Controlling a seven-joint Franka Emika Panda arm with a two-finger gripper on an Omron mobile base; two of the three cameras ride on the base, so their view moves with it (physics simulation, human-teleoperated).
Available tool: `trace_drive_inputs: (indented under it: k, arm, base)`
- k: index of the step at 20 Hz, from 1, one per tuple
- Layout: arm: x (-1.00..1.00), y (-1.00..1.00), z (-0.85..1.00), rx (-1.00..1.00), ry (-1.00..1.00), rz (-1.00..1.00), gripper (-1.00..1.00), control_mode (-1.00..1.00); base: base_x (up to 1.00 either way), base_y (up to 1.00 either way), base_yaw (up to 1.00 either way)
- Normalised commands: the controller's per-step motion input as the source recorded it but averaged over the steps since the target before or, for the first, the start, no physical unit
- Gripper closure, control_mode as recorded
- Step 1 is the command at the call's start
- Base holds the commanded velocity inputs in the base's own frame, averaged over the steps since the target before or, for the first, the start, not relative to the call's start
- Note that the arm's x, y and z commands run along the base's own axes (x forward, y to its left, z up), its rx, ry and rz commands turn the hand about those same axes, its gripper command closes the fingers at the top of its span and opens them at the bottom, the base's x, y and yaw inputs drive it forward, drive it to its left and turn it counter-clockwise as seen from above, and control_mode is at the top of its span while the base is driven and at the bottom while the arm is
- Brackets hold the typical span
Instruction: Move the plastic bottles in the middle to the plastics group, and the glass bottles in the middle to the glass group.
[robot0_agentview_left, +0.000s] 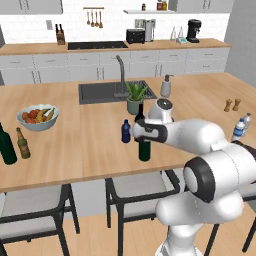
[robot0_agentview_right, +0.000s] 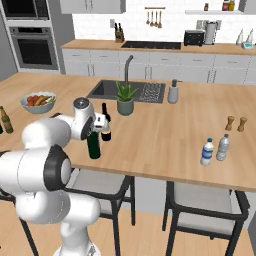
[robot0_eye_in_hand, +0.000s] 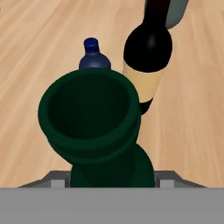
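slim green bottle (robot0_agentview_left: 144, 149) upright, blue bottle (robot0_agentview_left: 126, 131), labelled wine bottle (robot0_agentview_right: 105, 128) beside

No writing can be read anywhere. The wine bottle (robot0_eye_in_hand: 148, 57) carries a plain cream label with no print on it. One water bottle wears a blue label, and the amber bottle (robot0_agentview_left: 22, 143) a tan one, both perhaps printed but too small and blurred to tell.

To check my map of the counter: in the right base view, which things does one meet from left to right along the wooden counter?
Amber bottle → fruit bowl → slim green bottle → potted plant → soap dispenser → water bottles → wooden shakers.
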Motion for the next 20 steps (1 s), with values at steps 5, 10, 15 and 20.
trace_drive_inputs:
  k: [5, 10, 15, 20]
  arm:
    - [-0.88, 0.3, 0.1, 0.0, -0.06, 0.07, 1.0, -1.0]
    - [-0.38, 0.91, 0.37, 0.03, -0.07, 0.12, 1.0, -1.0]
    - [-0.02, 1.0, 0.61, 0.03, -0.04, 0.16, 1.0, -1.0]
    - [0.01, 1.0, 0.39, 0.01, 0.0, 0.15, 1.0, -1.0]
  base:
    - [0.0, 0.0, 0.0]
    - [0.0, 0.0, 0.0]
    - [0.0, 0.0, 0.0]
    - [0.0, 0.0, 0.0]
